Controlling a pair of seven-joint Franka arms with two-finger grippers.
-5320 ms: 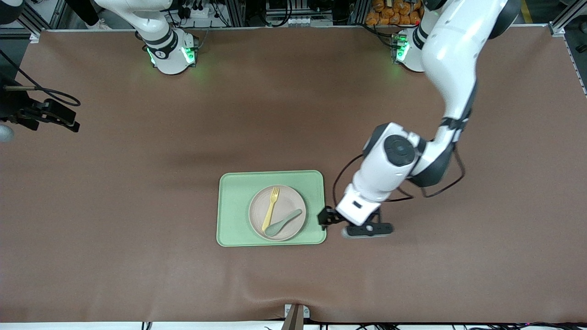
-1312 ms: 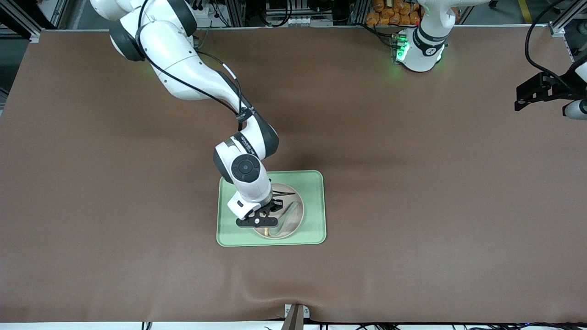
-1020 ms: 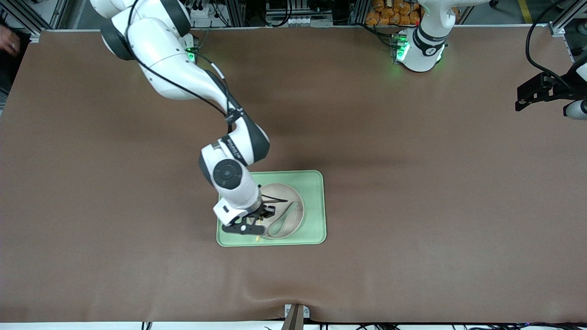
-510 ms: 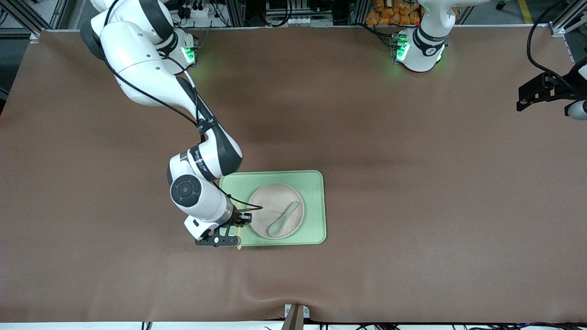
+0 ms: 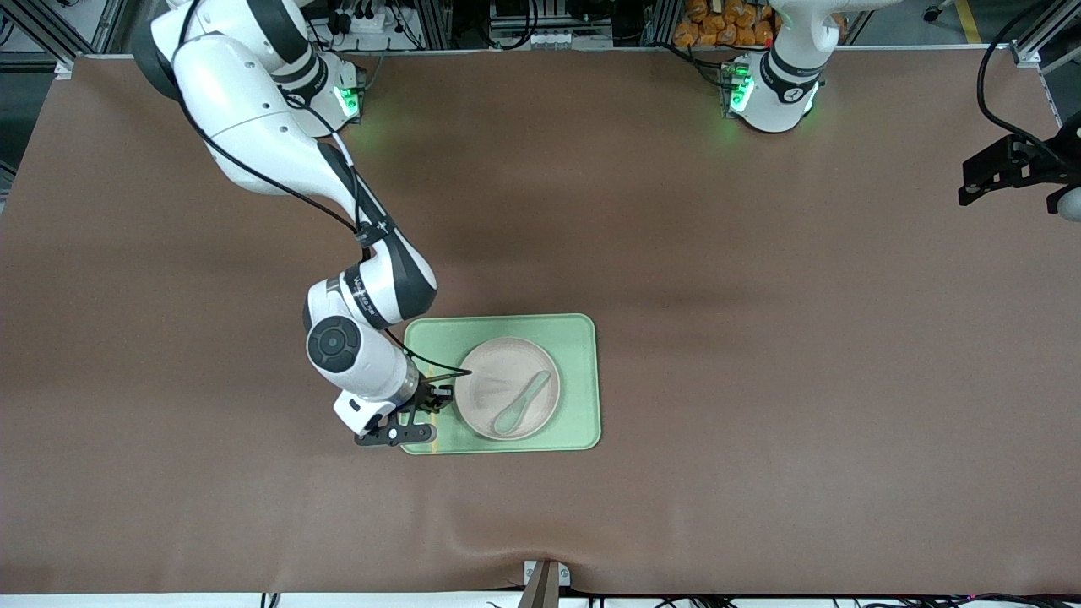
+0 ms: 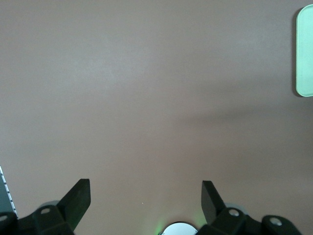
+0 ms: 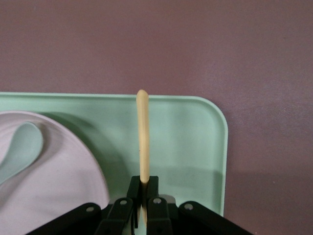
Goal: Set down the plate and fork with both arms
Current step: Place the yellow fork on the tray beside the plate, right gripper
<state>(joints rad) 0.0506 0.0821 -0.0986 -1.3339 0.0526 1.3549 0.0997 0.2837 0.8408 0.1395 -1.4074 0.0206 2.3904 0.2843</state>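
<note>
Fork, slim yellow plastic [image 5: 434, 404]: from the front, my right gripper [image 5: 427, 400] holds it over the rectangular light-green tray [image 5: 583, 380], beside the round pale pink plate [image 5: 486, 397] bearing a grey-green spoon [image 5: 522, 402]. My left gripper [image 5: 1005, 169] waits well apart from the tray.

Left wrist view: my left gripper [image 6: 145, 196] is spread, empty.

Right wrist view: my fingers [image 7: 152, 193] clench the fork [image 7: 143, 134] mid-handle. I judge it light, stiff, slippery; a thin grip suits.

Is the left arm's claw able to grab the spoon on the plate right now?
Probably not right away. The left claw hangs open over the table's edge at the left arm's end, away from the spoon on the plate. Nothing covers the spoon; the right claw holds the fork beside the plate.
</note>
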